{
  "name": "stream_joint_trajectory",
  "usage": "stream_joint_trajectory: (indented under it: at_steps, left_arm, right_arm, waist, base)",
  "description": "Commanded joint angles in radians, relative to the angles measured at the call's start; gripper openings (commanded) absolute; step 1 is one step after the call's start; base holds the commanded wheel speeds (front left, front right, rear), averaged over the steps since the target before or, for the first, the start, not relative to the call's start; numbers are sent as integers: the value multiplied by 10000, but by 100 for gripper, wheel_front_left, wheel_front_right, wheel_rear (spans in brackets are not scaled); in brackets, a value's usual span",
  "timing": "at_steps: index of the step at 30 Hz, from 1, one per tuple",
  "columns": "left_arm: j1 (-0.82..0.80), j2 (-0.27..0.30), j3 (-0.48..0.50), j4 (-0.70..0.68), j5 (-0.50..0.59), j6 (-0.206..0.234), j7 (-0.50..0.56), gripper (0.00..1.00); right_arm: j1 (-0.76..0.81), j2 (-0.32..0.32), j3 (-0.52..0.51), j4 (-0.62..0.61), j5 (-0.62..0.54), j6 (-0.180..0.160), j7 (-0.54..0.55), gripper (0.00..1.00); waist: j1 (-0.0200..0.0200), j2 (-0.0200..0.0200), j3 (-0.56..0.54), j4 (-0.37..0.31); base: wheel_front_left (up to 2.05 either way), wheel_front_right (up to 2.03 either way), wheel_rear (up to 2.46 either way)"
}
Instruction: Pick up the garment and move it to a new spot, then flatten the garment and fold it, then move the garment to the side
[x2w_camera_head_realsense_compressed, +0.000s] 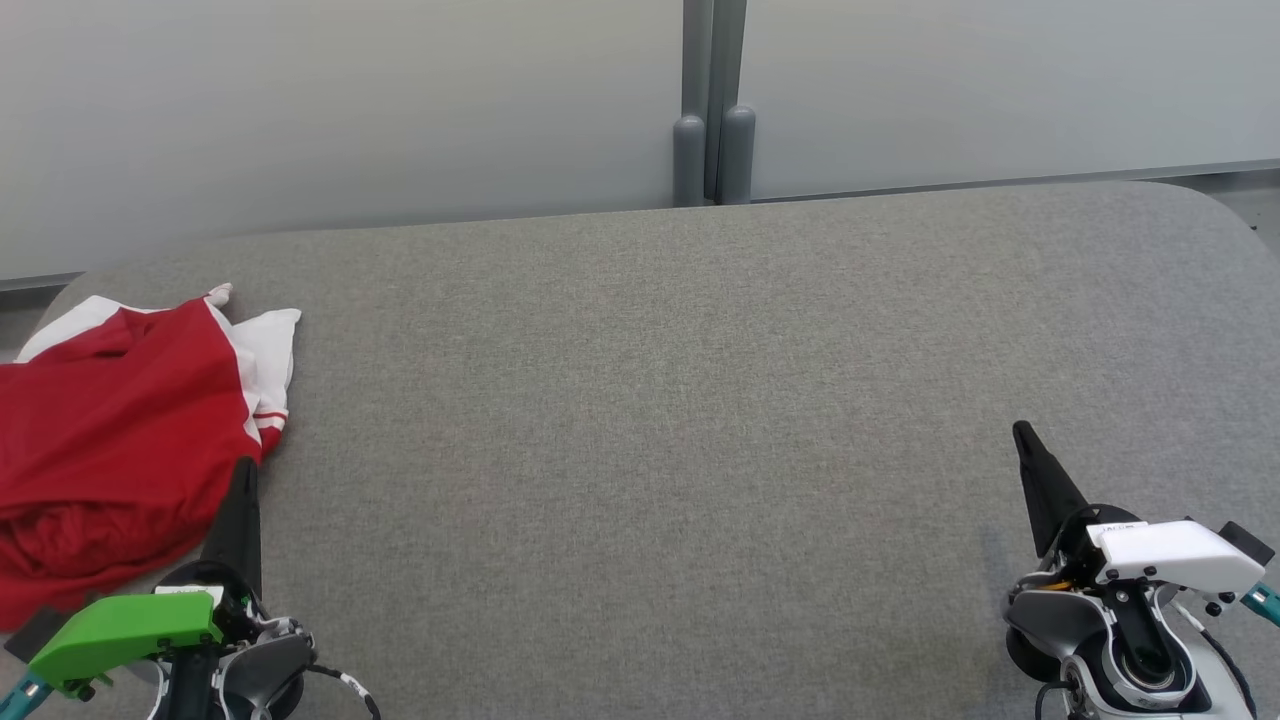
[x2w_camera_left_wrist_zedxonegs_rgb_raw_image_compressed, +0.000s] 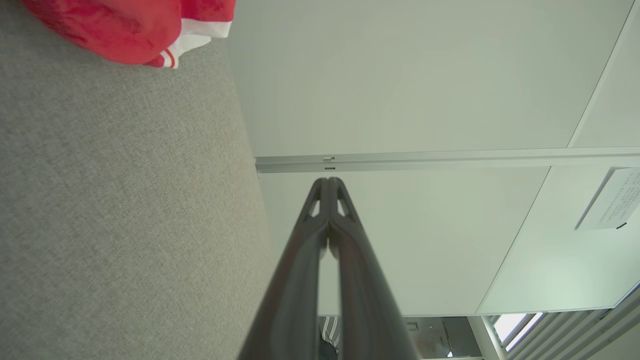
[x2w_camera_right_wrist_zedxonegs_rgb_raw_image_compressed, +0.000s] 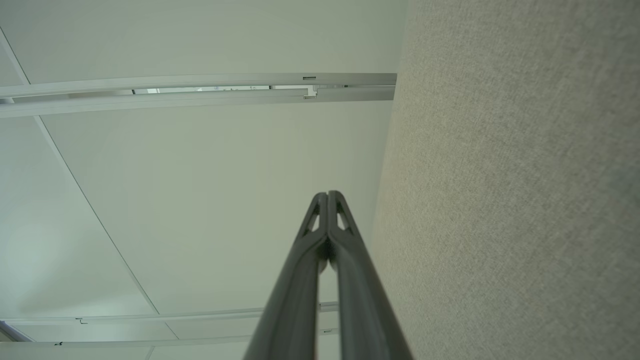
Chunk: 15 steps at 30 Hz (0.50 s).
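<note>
**Head view.** The garment (x2w_camera_head_realsense_compressed: 110, 430) lies crumpled at 9 o'clock, on the left end of the table (x2w_camera_head_realsense_compressed: 650, 400), and runs off the picture's left edge. The left gripper (x2w_camera_head_realsense_compressed: 244, 468) sits at 7 o'clock, its tip just beside the garment's near hem; whether it touches cannot be told. The right gripper (x2w_camera_head_realsense_compressed: 1022, 432) sits at 4 o'clock, well apart from the garment. Both look pressed together and hold nothing.

**Left wrist view.** The fingers (x2w_camera_left_wrist_zedxonegs_rgb_raw_image_compressed: 300, 280) meet at the tips, with nothing between them. The garment is at 11 o'clock, apart from them.

**Right wrist view.** The fingers (x2w_camera_right_wrist_zedxonegs_rgb_raw_image_compressed: 300, 285) are likewise closed on nothing, beside bare table.

**Risks (judgement).** The pick-up is not yet begun.
- A pinch on one loose layer would drag the heap and not lift it.
- The garment lies near the table's end, so a push could slide it off.
- Closed fingers driven in would only shove the cloth.

**Materials.**
- Garment: thin, limp red cloth with white sleeves and striped trim, deeply folded.
- Table: grey woven covering, matte, with rounded corners.
- Grippers: long, dark, tapering and hard.
</note>
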<state>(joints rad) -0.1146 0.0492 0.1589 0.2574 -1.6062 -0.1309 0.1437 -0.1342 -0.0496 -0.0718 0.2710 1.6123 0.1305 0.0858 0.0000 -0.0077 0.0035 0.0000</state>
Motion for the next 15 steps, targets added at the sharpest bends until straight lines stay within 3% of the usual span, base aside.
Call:
stream_joint_trajectory:
  at_steps: [1,15]
  left_arm:
    - [-157,42,-1,-44,116,-33,-19,0]
    - [-157,42,-1,-44,117,-33,-19,0]
  right_arm:
    - [-108,-55,16,16,58,12,-42,0]
    - [-108,-55,16,16,57,12,-42,0]
  waist:
    - [0,77,0,0]
    - [0,77,0,0]
  base:
    - [0,0,0]
    - [0,0,0]
